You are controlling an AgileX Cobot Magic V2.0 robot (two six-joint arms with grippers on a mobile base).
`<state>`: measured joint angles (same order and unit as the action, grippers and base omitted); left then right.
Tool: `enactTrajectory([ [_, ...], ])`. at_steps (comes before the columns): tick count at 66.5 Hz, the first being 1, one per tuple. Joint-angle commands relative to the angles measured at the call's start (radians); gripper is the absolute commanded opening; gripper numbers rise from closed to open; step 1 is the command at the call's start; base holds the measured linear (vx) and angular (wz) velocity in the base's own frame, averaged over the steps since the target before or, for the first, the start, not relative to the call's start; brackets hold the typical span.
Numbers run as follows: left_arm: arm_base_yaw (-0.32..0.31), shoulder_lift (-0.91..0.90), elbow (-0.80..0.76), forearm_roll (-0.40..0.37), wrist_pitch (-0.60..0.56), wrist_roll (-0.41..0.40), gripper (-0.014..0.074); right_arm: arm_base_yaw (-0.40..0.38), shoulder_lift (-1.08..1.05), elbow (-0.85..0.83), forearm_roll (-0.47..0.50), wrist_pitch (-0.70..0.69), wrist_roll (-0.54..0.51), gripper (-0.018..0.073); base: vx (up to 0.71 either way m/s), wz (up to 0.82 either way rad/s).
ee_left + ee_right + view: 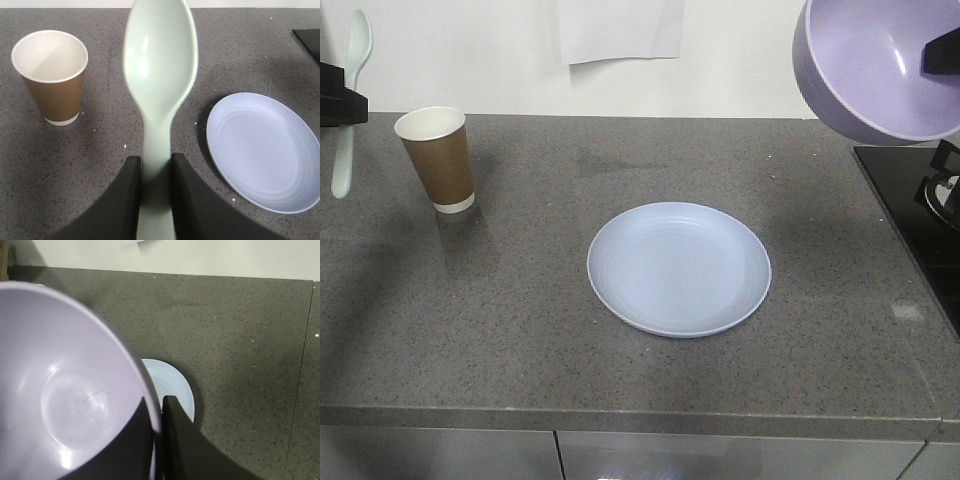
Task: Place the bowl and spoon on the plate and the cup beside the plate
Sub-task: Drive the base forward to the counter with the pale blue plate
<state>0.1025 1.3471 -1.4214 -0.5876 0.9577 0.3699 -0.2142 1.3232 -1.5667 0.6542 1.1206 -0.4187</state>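
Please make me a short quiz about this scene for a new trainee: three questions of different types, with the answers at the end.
1. True or false: the plate is empty, and the paper cup stands upright on the countertop, apart from it.
2. What grips the mint-green spoon? A) left arm B) right arm C) neither
3. Fill in: the right end effector holds the lavender ___ by its rim, in the air.
Key: 1 true. 2 A, the left end effector. 3 bowl.
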Motion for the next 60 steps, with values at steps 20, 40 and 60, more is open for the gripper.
enactTrajectory([
  [20, 0.002, -0.032, -0.025, -0.045, -0.043, 0.002, -0.0006, -0.002, -0.025, -0.029, 0.046, -0.045, -0.003, -0.0006, 0.04, 0.01],
  [40, 0.002, -0.032, -0.025, -0.045, -0.043, 0.002, -0.0006, -0.002, -0.025, -0.029, 0.046, -0.045, -0.003, -0.0006, 0.04, 0.01],
  [60, 0.002, -0.032, -0.025, -0.045, -0.043, 0.002, -0.0006, -0.002, -0.025, -0.029, 0.046, -0.045, -0.003, -0.0006, 0.04, 0.01],
])
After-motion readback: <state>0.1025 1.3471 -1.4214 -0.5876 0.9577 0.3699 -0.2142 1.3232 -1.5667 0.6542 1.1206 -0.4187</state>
